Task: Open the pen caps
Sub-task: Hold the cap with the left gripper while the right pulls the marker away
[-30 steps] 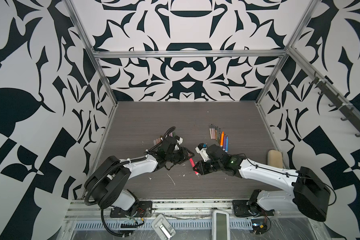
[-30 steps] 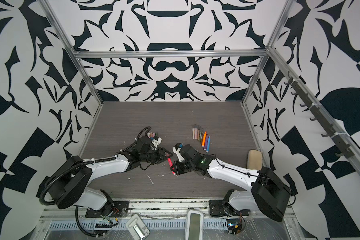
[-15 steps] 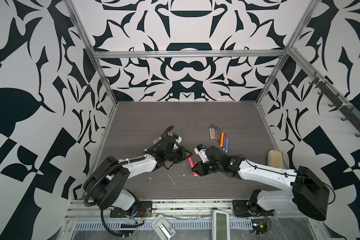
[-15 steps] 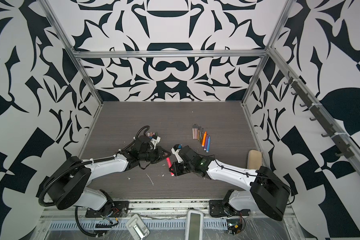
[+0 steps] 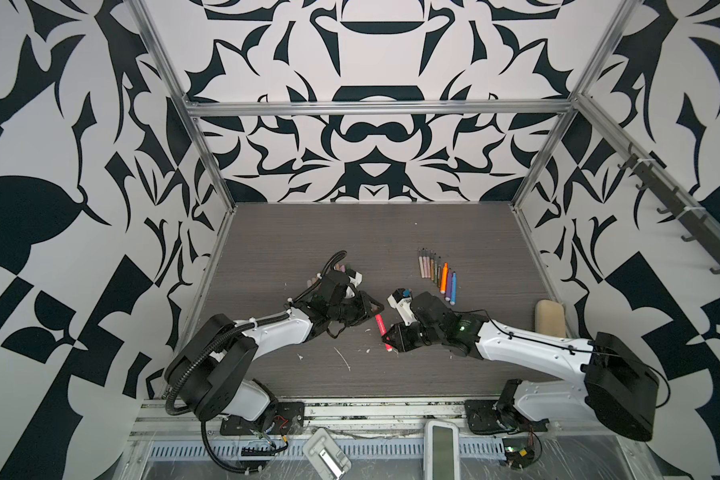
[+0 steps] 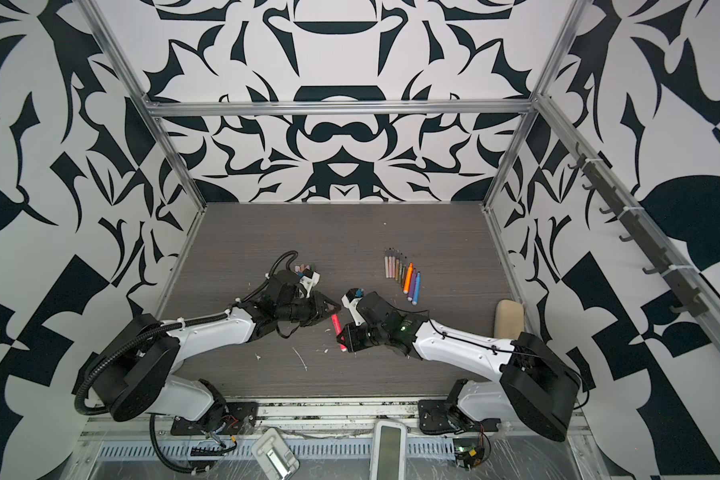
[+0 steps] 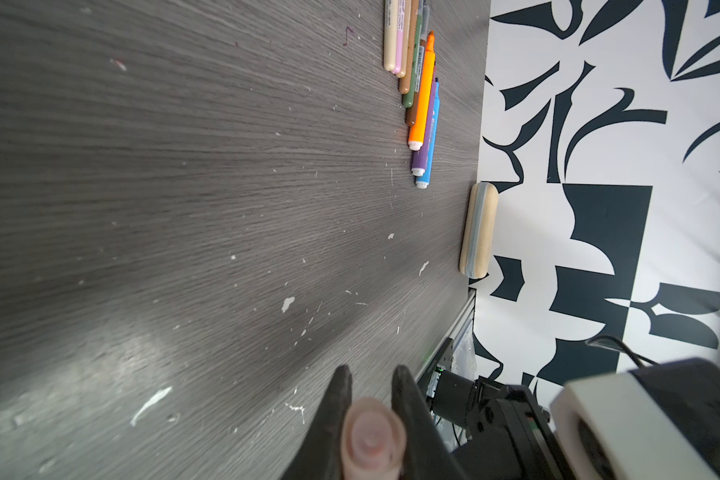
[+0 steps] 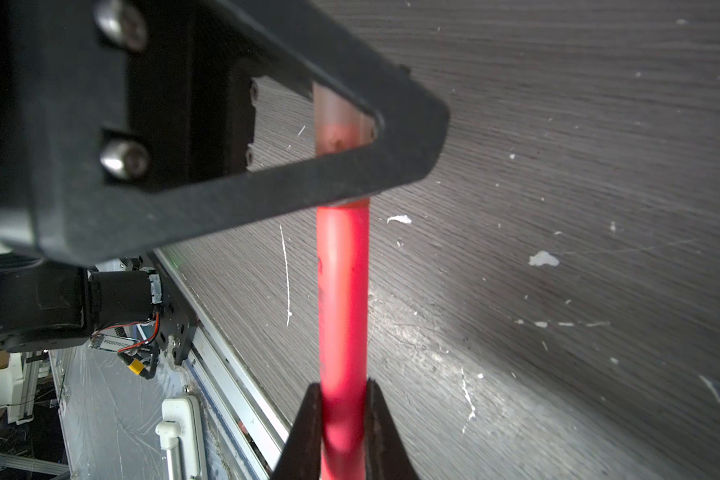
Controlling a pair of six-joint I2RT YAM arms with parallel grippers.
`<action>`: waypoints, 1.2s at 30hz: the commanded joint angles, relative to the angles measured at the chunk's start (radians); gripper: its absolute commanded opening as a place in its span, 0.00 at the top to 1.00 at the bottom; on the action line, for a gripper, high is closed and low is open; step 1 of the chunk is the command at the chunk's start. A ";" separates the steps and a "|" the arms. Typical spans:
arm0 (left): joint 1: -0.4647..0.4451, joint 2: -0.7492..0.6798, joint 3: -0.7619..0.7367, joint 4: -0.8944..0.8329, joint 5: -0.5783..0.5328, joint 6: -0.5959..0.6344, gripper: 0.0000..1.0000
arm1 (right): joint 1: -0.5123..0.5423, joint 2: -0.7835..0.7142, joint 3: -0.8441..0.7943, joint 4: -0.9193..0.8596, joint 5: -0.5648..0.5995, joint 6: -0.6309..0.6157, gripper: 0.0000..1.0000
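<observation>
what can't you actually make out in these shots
Cap-to-pen join: in the right wrist view a finger of the left tool covers where the peach cap meets the pink pen, so seated or already off is unclear.
Loose caps behind the left arm: mostly hidden by it in both top views; no count possible.
Row of pens: thin ones cut off by the left wrist view's edge; their print is too small to read.
</observation>
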 commanded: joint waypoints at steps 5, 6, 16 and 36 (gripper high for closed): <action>0.024 -0.038 -0.007 -0.008 -0.013 0.000 0.69 | 0.008 0.007 0.011 -0.017 0.005 0.006 1.00; 0.026 -0.041 -0.008 -0.013 -0.016 -0.002 0.66 | 0.009 0.007 0.013 -0.019 0.005 0.004 1.00; 0.031 -0.020 -0.006 0.025 0.025 -0.014 0.75 | 0.010 0.010 0.041 -0.042 0.016 -0.009 1.00; 0.031 -0.002 -0.020 0.066 0.050 -0.020 0.75 | 0.010 0.017 0.103 -0.093 0.048 -0.025 1.00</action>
